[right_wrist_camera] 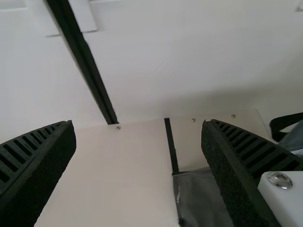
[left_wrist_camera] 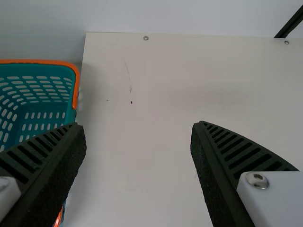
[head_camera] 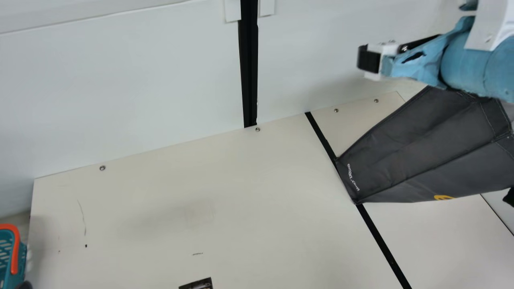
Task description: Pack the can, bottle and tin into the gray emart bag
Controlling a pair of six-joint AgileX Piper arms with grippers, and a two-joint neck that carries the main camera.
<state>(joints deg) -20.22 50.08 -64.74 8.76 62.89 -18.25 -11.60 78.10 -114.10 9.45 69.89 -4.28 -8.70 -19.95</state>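
The gray emart bag (head_camera: 417, 148) lies at the table's right side in the main view, its bottom end toward the middle and its upper part running out at the right edge. Over its far side is my right gripper (head_camera: 368, 60). The right wrist view has the bag (right_wrist_camera: 199, 198) beyond one finger of my right gripper (right_wrist_camera: 138, 137), which stands wide open and holds nothing. A dark tip of my left gripper (head_camera: 25, 285) peeks in at the main view's lower left corner. In the left wrist view my left gripper (left_wrist_camera: 138, 137) is wide open and empty, one finger overlapping a teal basket.
The teal basket (head_camera: 12, 257) with an orange rim stands at the left end of the cream table (head_camera: 180, 180). A dark printed object (head_camera: 198, 284), cut off by the main view's bottom edge, cannot be identified. A white wall (head_camera: 120, 88) closes off the far side.
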